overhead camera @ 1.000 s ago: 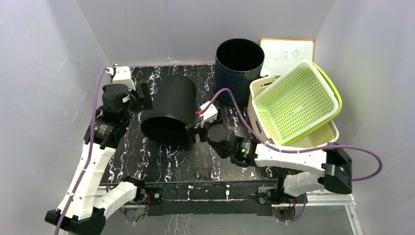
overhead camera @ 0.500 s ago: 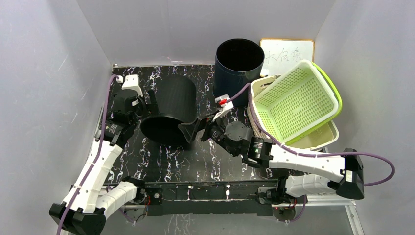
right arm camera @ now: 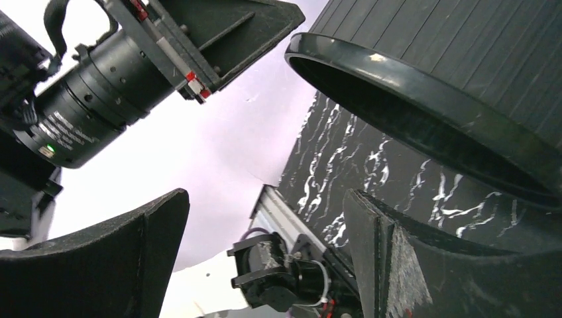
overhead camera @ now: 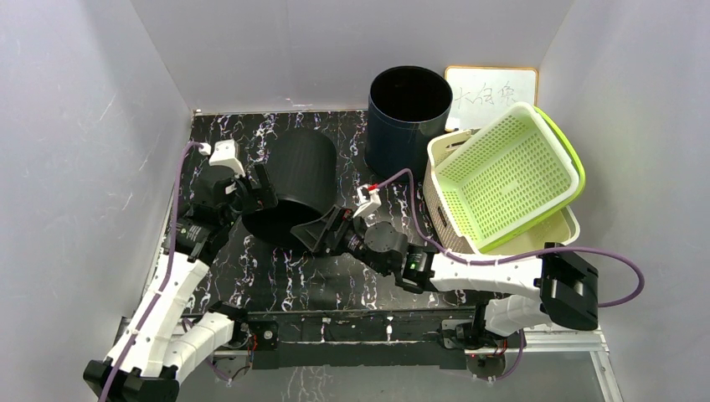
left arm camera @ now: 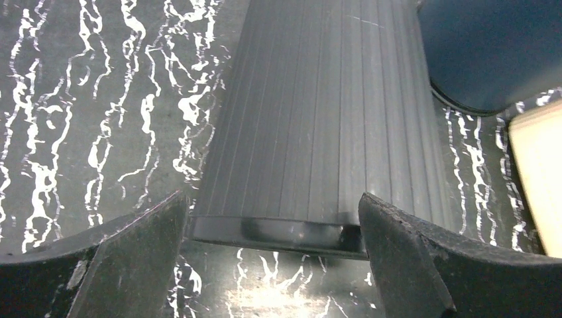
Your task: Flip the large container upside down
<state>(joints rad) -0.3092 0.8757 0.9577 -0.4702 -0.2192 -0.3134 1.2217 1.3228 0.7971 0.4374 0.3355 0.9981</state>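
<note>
The large container (overhead camera: 297, 172) is a black ribbed bin lying tilted on the marbled table, its mouth facing the near edge. My left gripper (overhead camera: 255, 191) is at the left side of its rim, open. In the left wrist view the ribbed wall (left arm camera: 318, 112) and rim span the gap of the left gripper (left arm camera: 272, 199) without being pinched. My right gripper (overhead camera: 322, 228) is open just below the near right part of the rim. In the right wrist view the rim (right arm camera: 424, 112) arches above the right gripper (right arm camera: 265, 195), which has nothing between its fingers.
A dark upright cylinder bin (overhead camera: 409, 105) stands to the right of the container. On the right a green perforated basket (overhead camera: 506, 176) lies tilted in a cream basket (overhead camera: 557, 233). A whiteboard (overhead camera: 494, 88) leans at the back. White walls close in on three sides.
My right gripper has slid left, under the container's near rim. My left gripper has shifted slightly toward the rim. The container has barely moved.
</note>
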